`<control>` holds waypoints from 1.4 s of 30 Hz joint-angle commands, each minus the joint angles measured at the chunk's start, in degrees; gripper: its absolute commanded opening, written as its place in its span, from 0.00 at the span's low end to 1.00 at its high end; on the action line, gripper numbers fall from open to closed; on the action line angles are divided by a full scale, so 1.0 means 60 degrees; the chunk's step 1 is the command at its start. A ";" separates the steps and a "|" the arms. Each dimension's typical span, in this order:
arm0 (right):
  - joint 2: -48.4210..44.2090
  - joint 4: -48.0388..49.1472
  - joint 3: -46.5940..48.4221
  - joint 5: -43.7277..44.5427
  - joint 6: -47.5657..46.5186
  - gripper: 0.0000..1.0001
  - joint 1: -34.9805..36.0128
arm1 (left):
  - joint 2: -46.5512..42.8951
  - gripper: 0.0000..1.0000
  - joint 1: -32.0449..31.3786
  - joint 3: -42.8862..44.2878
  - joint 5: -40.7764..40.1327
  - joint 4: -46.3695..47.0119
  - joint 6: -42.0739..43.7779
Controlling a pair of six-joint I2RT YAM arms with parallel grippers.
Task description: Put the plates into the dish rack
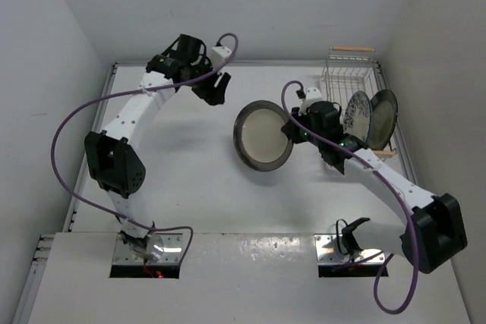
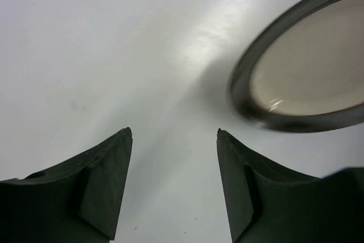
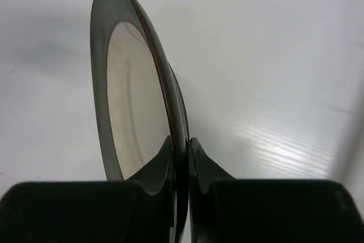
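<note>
My right gripper (image 1: pixel 292 128) is shut on the rim of the dark-rimmed cream plate (image 1: pixel 263 136) and holds it above the table, left of the dish rack (image 1: pixel 351 73). In the right wrist view the plate (image 3: pixel 133 101) stands edge-on between my fingers (image 3: pixel 162 157). The blue-and-white plate (image 1: pixel 355 114) and the black-and-grey rimmed plate (image 1: pixel 382 117) stand upright in the rack's near end. My left gripper (image 1: pixel 216 90) is open and empty at the back of the table; its view (image 2: pixel 174 135) shows the held plate (image 2: pixel 310 72) to the right.
White walls close in the table at the back and both sides. The rack's wooden handle (image 1: pixel 354 49) lies at the far end, near the back wall. The right arm (image 1: pixel 380 172) runs along the rack's near left side.
</note>
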 commanded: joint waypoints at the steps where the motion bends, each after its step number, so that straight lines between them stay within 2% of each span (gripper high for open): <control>1: -0.1092 0.0228 0.1898 0.2428 -0.0751 0.00 -0.0044 | -0.0416 0.67 0.0588 0.0731 -0.2637 0.0324 -0.1017; 2: -0.1210 -0.0323 0.2061 0.3417 -0.1362 0.00 -0.0015 | -0.0416 0.68 0.0705 0.0731 -0.2974 0.0324 -0.1105; 4: -0.1385 -0.0547 0.2646 0.4156 -0.1994 0.00 -0.0030 | -0.0517 0.69 0.1042 0.0731 -0.3344 0.0324 -0.1193; 5: -0.1415 -0.0722 0.3156 0.5335 -0.2187 0.00 -0.0001 | -0.0518 0.69 0.1159 0.0630 -0.3344 0.0411 -0.1193; 6: -0.1503 -0.0826 0.3277 0.5752 -0.2653 0.00 0.0000 | -0.0664 0.69 0.1349 0.0382 -0.3344 0.0412 -0.1193; 7: -0.1518 -0.0711 0.3554 0.7178 -0.3281 0.00 -0.0015 | -0.0839 0.69 0.1438 0.0220 -0.3242 0.0528 -0.1193; 8: -0.1591 -0.0579 0.3586 0.7555 -0.3287 0.00 0.0000 | -0.0928 0.69 0.1439 0.0059 -0.3241 0.0529 -0.1193; 9: -0.1606 -0.0143 0.3586 0.7863 -0.4389 0.00 0.0000 | -0.0929 0.69 0.1555 -0.0102 -0.3241 0.0631 -0.1193; 11: -0.1665 0.0125 0.3528 0.8654 -0.4954 0.00 -0.0015 | -0.1060 0.69 0.1658 -0.0454 -0.3153 0.0719 -0.1193; 12: -0.1636 0.0836 0.3498 0.9426 -0.5813 0.00 -0.0015 | -0.1060 0.69 0.1658 -0.0455 -0.3153 0.0720 -0.1193; 14: -0.1534 0.1179 0.3410 0.9842 -0.6317 0.00 0.0000 | -0.1060 0.69 0.1761 -0.0572 -0.3066 0.0720 -0.1193; 15: -0.1446 0.1905 0.3120 1.0366 -0.6870 0.00 -0.0087 | -0.1060 0.69 0.1862 -0.0572 -0.3065 0.0720 -0.1193; 16: -0.1271 0.2130 0.2987 1.0501 -0.7296 0.00 -0.0132 | -0.1060 0.69 0.1863 -0.0572 -0.2978 0.0720 -0.1193; 18: -0.1430 0.1915 0.2751 1.0416 -0.6995 0.00 -0.0512 | -0.1060 0.69 0.1951 -0.0572 -0.2891 0.0720 -0.1193; 20: -0.1503 0.0967 0.2707 0.9979 -0.5886 0.00 -0.0949 | -0.1060 0.69 0.1951 -0.0660 -0.2890 0.0720 -0.1193; 30: -0.1636 -0.0328 0.1565 0.8511 -0.3068 0.00 -0.2124 | -0.1060 0.69 0.1951 -0.0850 -0.2802 0.0720 -0.1193; 35: -0.1387 -0.0271 0.1214 0.8437 -0.3213 0.00 -0.2109 | -0.1060 0.69 0.1951 -0.0851 -0.2890 0.0720 -0.1193; 42: -0.1270 0.0856 0.0583 0.8700 -0.4836 0.00 -0.1731 | -0.0973 0.69 0.1951 -0.0851 -0.2890 0.0720 -0.1193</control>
